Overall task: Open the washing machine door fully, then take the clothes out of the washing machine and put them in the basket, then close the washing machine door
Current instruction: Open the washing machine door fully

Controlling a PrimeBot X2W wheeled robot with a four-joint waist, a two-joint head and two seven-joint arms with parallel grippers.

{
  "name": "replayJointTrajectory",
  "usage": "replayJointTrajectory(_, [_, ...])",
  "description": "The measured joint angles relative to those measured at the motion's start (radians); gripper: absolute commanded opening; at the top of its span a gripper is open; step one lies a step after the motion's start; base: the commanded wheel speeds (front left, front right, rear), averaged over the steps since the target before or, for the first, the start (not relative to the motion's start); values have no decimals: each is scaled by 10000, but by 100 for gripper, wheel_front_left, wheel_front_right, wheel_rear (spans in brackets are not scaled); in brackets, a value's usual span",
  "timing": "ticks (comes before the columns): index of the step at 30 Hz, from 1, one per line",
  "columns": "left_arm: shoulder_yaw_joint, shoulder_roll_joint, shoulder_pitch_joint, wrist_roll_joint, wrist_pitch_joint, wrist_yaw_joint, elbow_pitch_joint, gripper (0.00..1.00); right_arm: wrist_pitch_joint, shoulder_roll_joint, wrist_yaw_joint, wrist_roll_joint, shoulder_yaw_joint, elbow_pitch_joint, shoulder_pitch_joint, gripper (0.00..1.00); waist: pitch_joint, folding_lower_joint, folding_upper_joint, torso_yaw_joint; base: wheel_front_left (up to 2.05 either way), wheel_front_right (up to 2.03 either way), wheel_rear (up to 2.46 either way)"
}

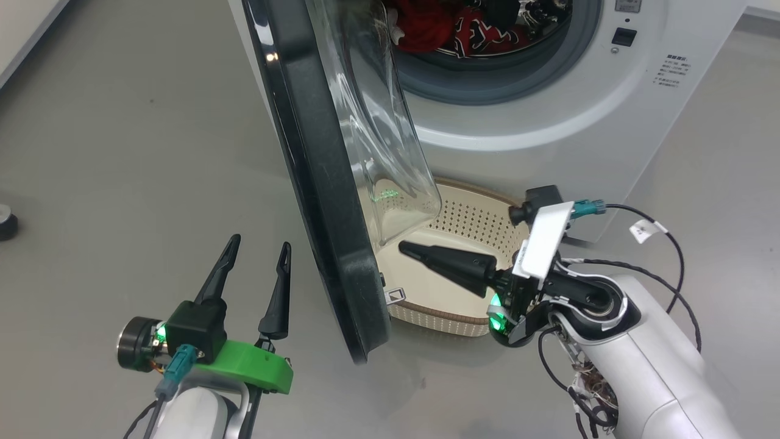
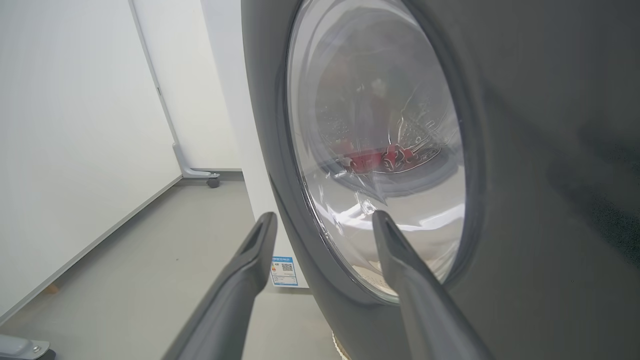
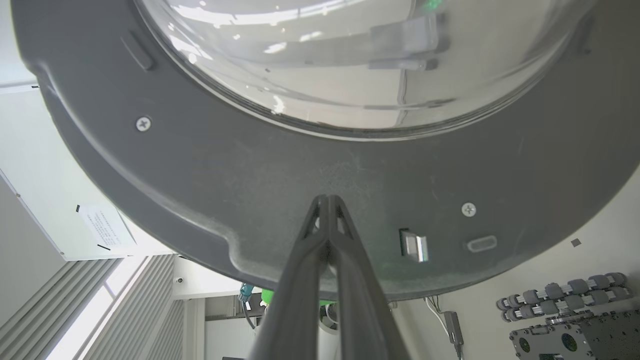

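Black-fingered right gripper (image 1: 405, 247) pressed together, empty, tips at inner face of washing machine door (image 1: 323, 183), forearm from lower right over basket (image 1: 475, 219), left gripper (image 1: 260, 242) spread wide, empty, lower left

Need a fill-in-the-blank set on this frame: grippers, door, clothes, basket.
The right gripper, pointing at the washing machine door from its inner side, is ___. The left gripper, on the door's outer side, is ___. The clothes in the washing machine are ___. The basket sits on the ___.
Missing: shut, open, red, floor.
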Motion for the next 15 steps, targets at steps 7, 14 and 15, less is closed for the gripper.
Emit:
replayJointTrajectory(7, [84,0,54,12,0,8,58,100,-1684,-73,174,-1108,-878,-255,195,100,-84,0,0,-115,0,0,0])
replayJointTrajectory(14, [151,2,209,59,0,10,107,100,-3793,-568,253,-3081,-1350,-591,569,100,-250,0,0,-213,0,0,0])
replayJointTrajectory(15, [173,2,215,71,0,10,107,100,-4067,-704,253,-3475,-1352,-658,591,100,-267,0,0,-229,0,0,0])
